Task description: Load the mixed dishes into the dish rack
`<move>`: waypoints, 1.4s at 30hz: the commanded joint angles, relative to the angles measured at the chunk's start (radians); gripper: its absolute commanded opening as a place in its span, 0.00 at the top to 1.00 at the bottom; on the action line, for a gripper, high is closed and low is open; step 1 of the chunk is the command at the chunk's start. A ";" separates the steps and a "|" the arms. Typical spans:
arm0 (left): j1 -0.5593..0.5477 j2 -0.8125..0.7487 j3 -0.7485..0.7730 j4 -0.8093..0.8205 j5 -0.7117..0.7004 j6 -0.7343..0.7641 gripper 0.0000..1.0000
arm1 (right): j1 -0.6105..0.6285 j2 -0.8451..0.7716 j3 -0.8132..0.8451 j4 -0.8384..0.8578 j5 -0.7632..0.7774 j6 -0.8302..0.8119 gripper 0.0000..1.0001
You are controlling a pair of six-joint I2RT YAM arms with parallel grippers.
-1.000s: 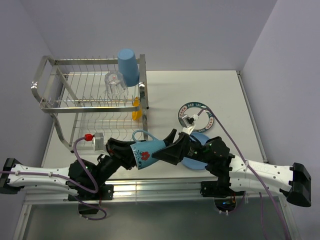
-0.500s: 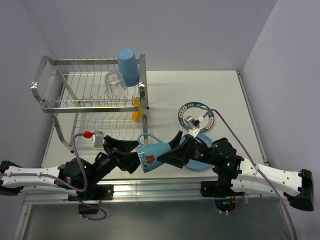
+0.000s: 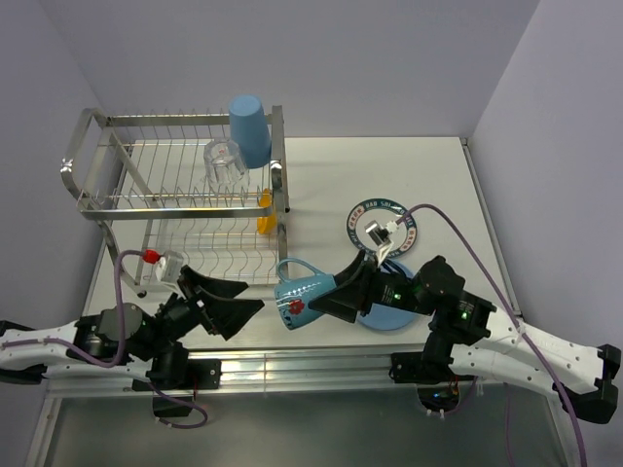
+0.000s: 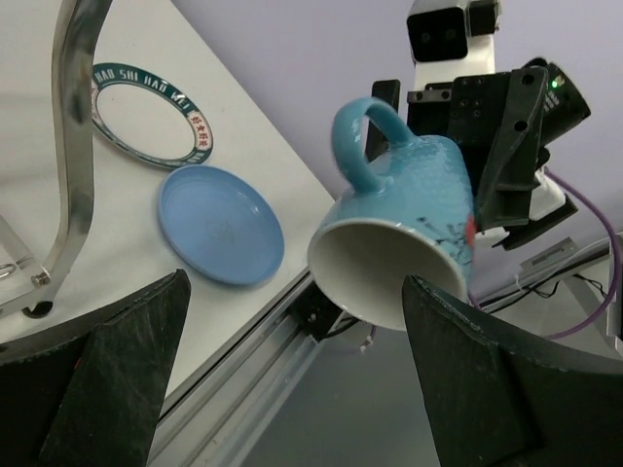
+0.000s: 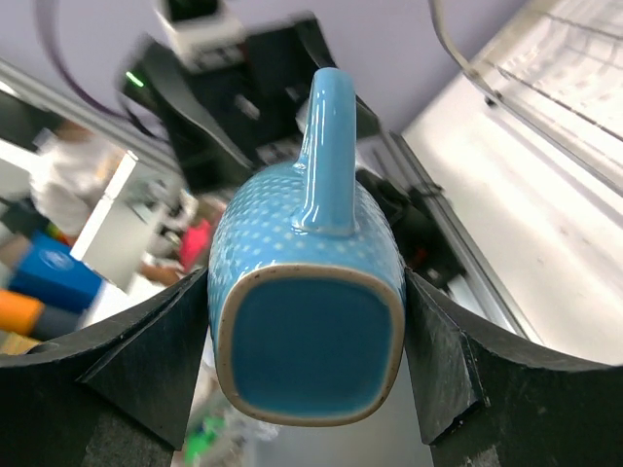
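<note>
The light blue mug (image 3: pixel 302 292) hangs on its side above the table's front edge, handle up. My right gripper (image 3: pixel 329 300) is shut on its base end; the right wrist view shows the mug (image 5: pixel 311 282) pressed between both fingers (image 5: pixel 161 365). My left gripper (image 3: pixel 234 306) stands open to the mug's left, apart from it, facing the mug's mouth (image 4: pixel 389 282). The dish rack (image 3: pixel 97 209) holds the blue tumbler (image 3: pixel 250 128), clear glass (image 3: pixel 224 163) and yellow bowl (image 3: pixel 264 212). The blue plate (image 3: pixel 392 318) and the patterned-rim plate (image 3: pixel 358 212) lie on the table.
The rack's tubular leg (image 4: pixel 78 146) stands close to the left gripper. Both plates (image 4: pixel 219 224) lie to the right of the rack, partly under the right arm. An aluminium rail (image 3: pixel 311 365) runs along the table's front edge.
My left gripper opened, let go of the mug's mouth end and pulled back to the left. The right gripper kept the mug, which shifted slightly right.
</note>
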 commanded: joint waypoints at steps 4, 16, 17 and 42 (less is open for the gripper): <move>-0.004 0.127 0.202 -0.226 0.103 0.008 0.05 | -0.018 0.093 0.182 -0.197 -0.174 -0.166 1.00; -0.003 0.235 0.243 -0.263 0.324 0.045 0.11 | 0.002 0.122 0.199 -0.353 -0.430 -0.255 1.00; -0.003 0.261 0.248 -0.267 0.365 0.041 0.12 | 0.008 0.124 0.199 -0.352 -0.444 -0.255 1.00; -0.004 0.457 0.128 -0.094 1.006 -0.010 0.32 | 0.286 0.237 0.263 -0.569 -0.400 -0.427 1.00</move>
